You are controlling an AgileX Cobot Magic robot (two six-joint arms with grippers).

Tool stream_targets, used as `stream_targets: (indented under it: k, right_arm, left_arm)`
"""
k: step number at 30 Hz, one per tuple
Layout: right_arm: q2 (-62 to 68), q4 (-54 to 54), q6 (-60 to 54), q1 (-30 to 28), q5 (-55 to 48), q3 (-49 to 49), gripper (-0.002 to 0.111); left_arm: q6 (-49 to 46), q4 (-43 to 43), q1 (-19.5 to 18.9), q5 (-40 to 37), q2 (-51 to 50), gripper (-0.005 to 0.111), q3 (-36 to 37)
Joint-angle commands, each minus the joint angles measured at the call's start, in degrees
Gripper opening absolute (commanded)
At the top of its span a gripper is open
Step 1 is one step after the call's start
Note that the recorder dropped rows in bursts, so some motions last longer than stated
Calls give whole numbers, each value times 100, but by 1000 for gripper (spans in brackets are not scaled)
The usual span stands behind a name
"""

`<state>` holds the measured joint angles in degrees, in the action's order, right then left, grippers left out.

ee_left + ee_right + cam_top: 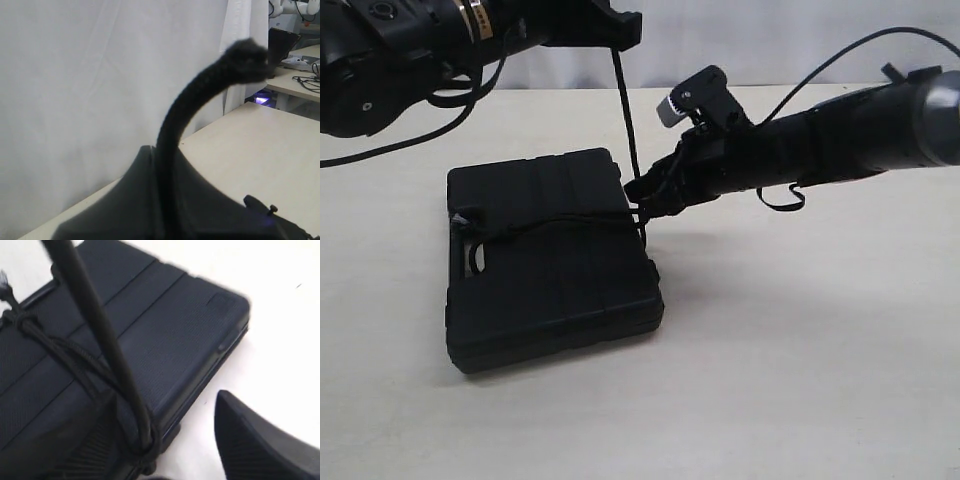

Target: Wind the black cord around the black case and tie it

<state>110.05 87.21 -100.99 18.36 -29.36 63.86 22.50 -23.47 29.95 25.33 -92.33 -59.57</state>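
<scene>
Left gripper (616, 28) clamps the black cord (626, 110), taut upward from the black case (550, 285) lying left of the worktop's (800, 380) centre; right gripper (648, 197), jaws apart, straddles the cord at the case's edge.

A pale beige table (820, 360) fills the scene. A ribbed black case (545, 260) lies flat on it, left of centre in the exterior view, its handle cutout at the left end.
</scene>
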Motion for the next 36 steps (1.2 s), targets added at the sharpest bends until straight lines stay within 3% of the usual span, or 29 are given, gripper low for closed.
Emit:
stream_targets:
  k: [1,6,14,17,21,24,36]
  right_arm:
    - [-366,75,36,-24,74,-13,58]
    - [-351,358,-120,89,85,10,51]
    - [-137,358,-133,497,489,10,4]
    - [-160,387,-62,497,885,10,4]
    - [-160,387,110,487,1182,-1,4]
    - [-160,387,539,476,1464,-1,4]
    - [-150,574,3428,-195,1368,-264,4]
  left_arm:
    - [-21,-6,5,-22,49,0,-53]
    - [-21,5,5,27,49,0,-53]
    - [21,5,5,-140,49,0,-53]
    - [-132,-84,5,-486,49,8,-53]
    - [-178,-326,5,-680,49,41,-53]
    - [-178,-124,5,-713,49,59,-53]
    - [-190,-157,5,-1530,49,62,-53]
